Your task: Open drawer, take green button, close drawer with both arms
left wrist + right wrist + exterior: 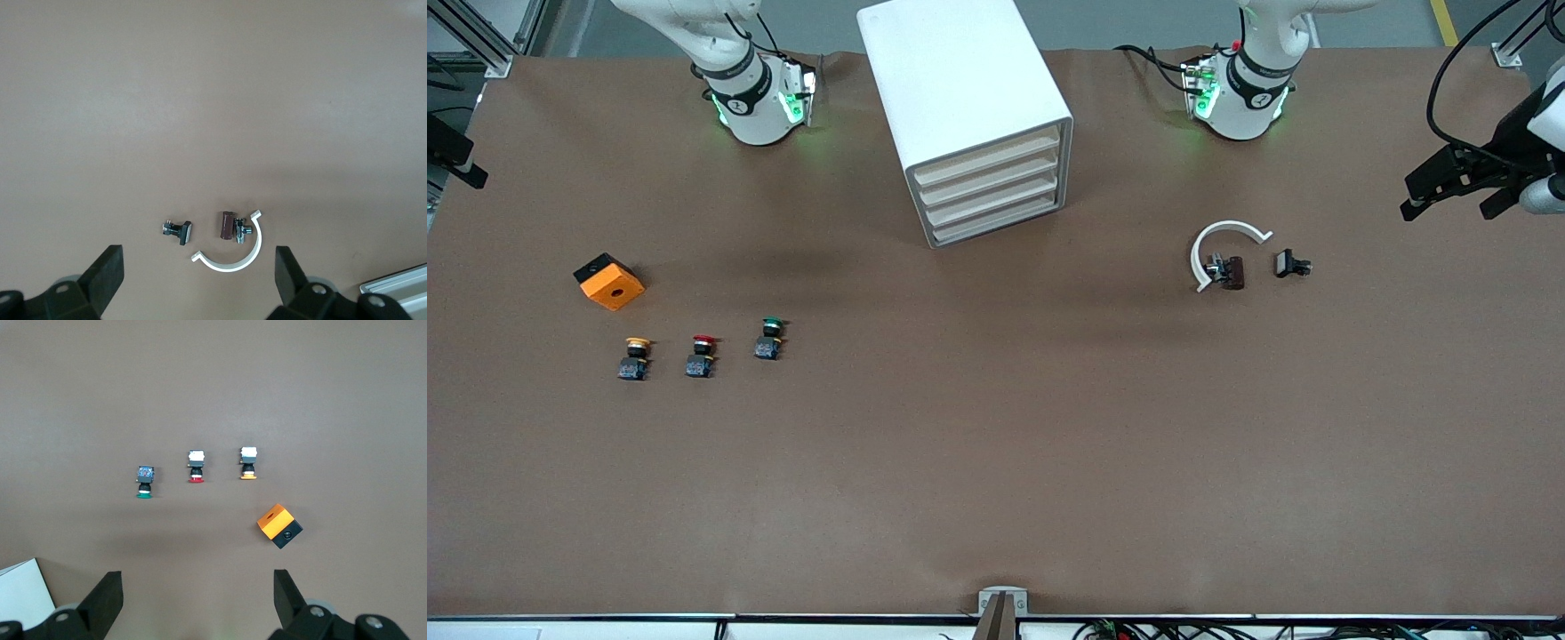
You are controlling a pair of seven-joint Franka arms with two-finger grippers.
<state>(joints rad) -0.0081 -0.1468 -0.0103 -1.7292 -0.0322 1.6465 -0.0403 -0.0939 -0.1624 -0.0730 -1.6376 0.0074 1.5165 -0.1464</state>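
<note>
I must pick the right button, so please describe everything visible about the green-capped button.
The green-capped button is small, with a round green cap, a dark neck and a dark blue-black body. It lies on its side on the brown table cover, touched by nothing. It ends a row with the red-capped button and yellow-capped button, nearest the drawer cabinet.

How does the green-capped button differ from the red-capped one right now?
Cap colour: the green-capped button has a green top, the red-capped button a red one. Position: the green one lies farther from the front camera and closer to the drawer cabinet; the red one sits between it and the yellow-capped button. Both share a dark body and lie untouched on the table.
</note>
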